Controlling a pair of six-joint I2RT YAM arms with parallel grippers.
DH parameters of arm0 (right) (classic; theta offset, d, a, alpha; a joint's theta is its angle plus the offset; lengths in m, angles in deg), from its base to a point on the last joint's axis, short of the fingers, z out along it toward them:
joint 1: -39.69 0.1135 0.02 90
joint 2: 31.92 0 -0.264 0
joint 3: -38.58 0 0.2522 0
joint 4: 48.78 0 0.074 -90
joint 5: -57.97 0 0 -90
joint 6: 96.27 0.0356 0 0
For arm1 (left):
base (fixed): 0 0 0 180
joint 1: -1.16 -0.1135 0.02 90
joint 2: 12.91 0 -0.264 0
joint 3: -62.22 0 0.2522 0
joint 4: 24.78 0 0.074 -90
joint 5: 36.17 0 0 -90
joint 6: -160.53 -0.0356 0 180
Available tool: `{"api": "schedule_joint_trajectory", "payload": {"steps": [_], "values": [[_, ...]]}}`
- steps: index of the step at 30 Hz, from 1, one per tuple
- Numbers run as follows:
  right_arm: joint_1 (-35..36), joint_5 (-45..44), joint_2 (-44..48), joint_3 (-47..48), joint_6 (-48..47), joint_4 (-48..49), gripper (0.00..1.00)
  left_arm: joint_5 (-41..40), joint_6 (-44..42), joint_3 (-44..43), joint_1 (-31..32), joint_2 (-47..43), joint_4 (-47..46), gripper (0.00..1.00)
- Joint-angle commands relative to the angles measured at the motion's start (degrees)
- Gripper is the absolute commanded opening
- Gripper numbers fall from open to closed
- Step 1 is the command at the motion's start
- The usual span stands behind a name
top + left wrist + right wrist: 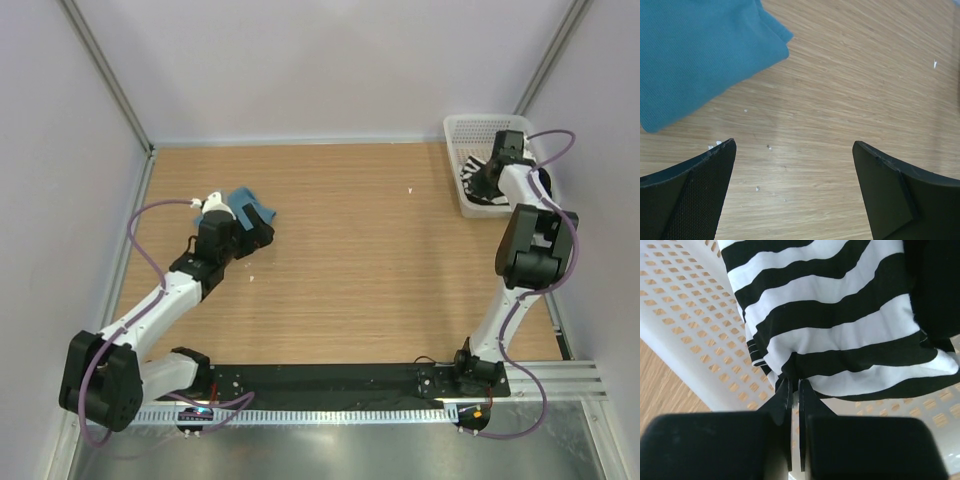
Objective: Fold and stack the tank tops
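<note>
Teal-blue tank top [252, 208] lies folded on the wooden table [370, 260] at the left of the overhead view. In the left wrist view it fills the upper left corner [700, 55]. The left gripper [262, 236] sits just beside its lower edge, jaws spread wide and holding nothing, with bare wood between them [794, 145]. At the upper right of the overhead view, the striped tank top [478, 190] lies inside the white mesh basket [455, 125]. The right gripper [482, 180] reaches into the basket. In the right wrist view its fingers [794, 385] are pressed nearly together, pinching the bunched lower edge of the black-and-white cloth [830, 315].
</note>
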Motion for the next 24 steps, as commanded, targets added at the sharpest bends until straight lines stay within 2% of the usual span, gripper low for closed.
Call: {"api": "schedule_joint_trajectory", "payload": {"steps": [1, 4, 9, 12, 13, 14, 17, 19, 20, 22, 23, 24], "values": [[0.71, -0.79, 4.76, 2.75, 0.31, 3.39, 0.01, -0.18, -2.27, 1.1, 0.78, -3.11, -5.72, 1.0], [3.16, -5.37, 9.41, 4.68, -1.72, 2.78, 0.01, -0.44, -2.54, 1.72, 1.04, -3.2, -6.34, 1.0], [7.47, -3.36, 18.73, 9.6, -6.99, 1.28, 0.01, 1.05, -2.97, 1.55, 1.39, -1.71, -7.48, 1.0], [11.51, 6.19, 24.27, 10.84, -11.71, 4.43, 0.01, 1.58, -3.5, 1.46, 1.74, -0.92, -8.18, 1.0], [12.74, 12.14, 25.41, 11.36, -13.05, 5.14, 0.01, 1.58, -3.68, 1.63, 1.83, -0.91, -8.36, 1.0], [15.97, 14.21, 26.64, 11.72, -14.19, 5.59, 0.01, 1.58, -3.77, 1.63, 2.09, -0.83, -8.54, 1.0], [18.55, 22.01, 32.7, 11.37, -16.93, 8.57, 0.01, 1.41, -4.29, 1.98, 2.36, -0.91, -9.24, 1.0], [18.64, 17.95, 37.62, 9.62, -15.61, 10.6, 0.01, 1.23, -4.38, 2.16, 2.54, -1.18, -9.51, 1.0], [18.03, 7.91, 38.6, 9.52, -15.09, 9.82, 0.01, 1.23, -4.38, 2.33, 2.62, -1.26, -9.59, 1.0], [15.84, 1.25, 39.66, 8.74, -12.73, 6.31, 0.03, 1.14, -4.47, 2.33, 2.62, -1.27, -9.68, 1.0], [14.09, 1.48, 39.58, 8.12, -11.32, 3.6, 0.39, 1.14, -4.56, 2.34, 2.71, -1.27, -9.68, 1.0], [11.55, 2.87, 39.31, 6.64, -10.52, 1.92, 0.64, 1.14, -4.56, 2.34, 2.71, -1.35, -9.68, 0.99]]}}
